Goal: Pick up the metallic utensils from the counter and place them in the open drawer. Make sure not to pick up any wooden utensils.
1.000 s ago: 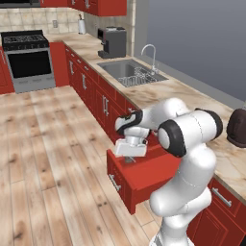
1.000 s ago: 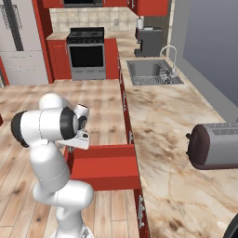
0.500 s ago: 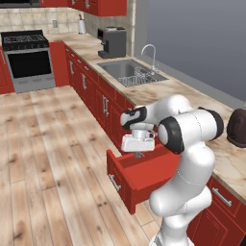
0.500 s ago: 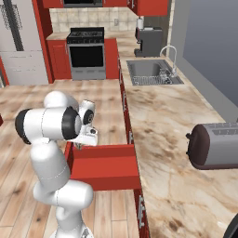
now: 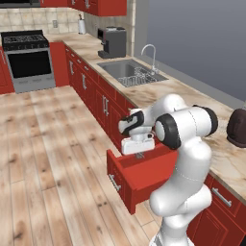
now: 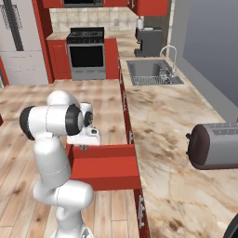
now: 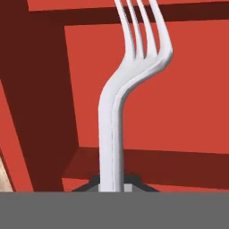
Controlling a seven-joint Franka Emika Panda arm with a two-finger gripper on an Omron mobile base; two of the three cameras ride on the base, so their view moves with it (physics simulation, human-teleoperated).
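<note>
A marble-veined counter [image 6: 162, 135] runs beside the gripper [image 5: 138, 154], above a wooden floor [image 5: 43, 158]. A white metal fork [image 7: 117, 103] is clamped in the gripper, roughly level, with the open drawer [image 5: 144, 173] directly below. A toaster [image 6: 214, 145] is seen well off to the side.

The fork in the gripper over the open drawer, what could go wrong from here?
1. The gripper holds the fork only at its handle end, so it could swivel or slip in the jaws before release.
2. The fork is held roughly level over the open drawer; lowering much further might jam the tines against the red floor.
3. Released near the wall, it could catch on the rim.
</note>
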